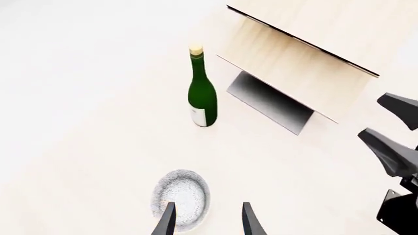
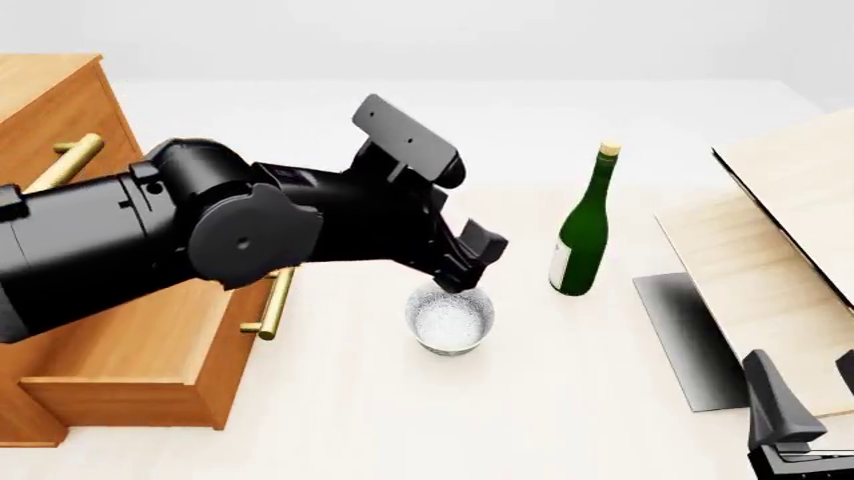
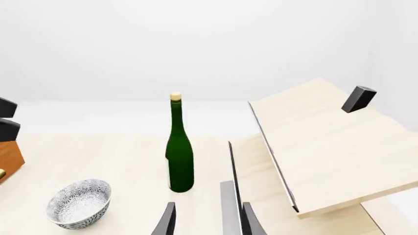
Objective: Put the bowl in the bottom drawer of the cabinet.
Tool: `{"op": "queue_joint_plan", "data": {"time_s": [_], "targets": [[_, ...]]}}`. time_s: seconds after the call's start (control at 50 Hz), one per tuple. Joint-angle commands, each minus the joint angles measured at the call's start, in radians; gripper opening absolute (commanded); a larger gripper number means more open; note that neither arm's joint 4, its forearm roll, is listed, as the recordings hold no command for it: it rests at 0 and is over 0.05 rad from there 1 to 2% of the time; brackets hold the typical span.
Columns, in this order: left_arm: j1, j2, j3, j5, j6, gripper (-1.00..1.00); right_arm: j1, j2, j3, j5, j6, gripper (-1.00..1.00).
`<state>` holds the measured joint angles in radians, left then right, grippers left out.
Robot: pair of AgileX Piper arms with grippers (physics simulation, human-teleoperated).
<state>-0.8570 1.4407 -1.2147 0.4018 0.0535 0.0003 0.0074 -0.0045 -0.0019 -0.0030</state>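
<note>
One bowl (image 2: 450,320), one bottle (image 2: 582,232), one cabinet (image 2: 80,330), two pale boards (image 3: 326,147).

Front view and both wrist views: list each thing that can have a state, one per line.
bowl: upright on the table, empty, not gripped.
bottom drawer: pulled open.
green bottle: standing upright, stopper on.
left gripper: fingers open, well above and away from the bowl.
right gripper: fingers open, holding nothing.
</note>
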Motion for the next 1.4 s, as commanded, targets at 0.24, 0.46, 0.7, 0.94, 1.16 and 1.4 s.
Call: {"op": "queue_joint_plan", "data": {"time_s": [0.24, 0.46, 0.7, 0.94, 1.16, 1.4], "targets": [[-0.01, 0.135, -0.079, 0.032, -0.003, 1.0, 0.0, 0.0, 0.0, 0.0, 0.0, 1.0], [-0.002, 0.2, -0.083, 0.017, -0.021, 1.0, 0.0, 0.0, 0.0, 0.0, 0.0, 1.0], [0.024, 0.252, -0.109, 0.008, -0.029, 1.0, 0.0, 0.0, 0.0, 0.0, 0.0, 1.0], [0.023, 0.303, -0.133, -0.004, -0.041, 1.0, 0.0, 0.0, 0.0, 0.0, 0.0, 1.0], [0.006, 0.343, -0.158, -0.007, -0.052, 1.0, 0.0, 0.0, 0.0, 0.0, 0.0, 1.0], [0.008, 0.425, -0.159, -0.036, -0.092, 1.0, 0.0, 0.0, 0.0, 0.0, 0.0, 1.0]]}}
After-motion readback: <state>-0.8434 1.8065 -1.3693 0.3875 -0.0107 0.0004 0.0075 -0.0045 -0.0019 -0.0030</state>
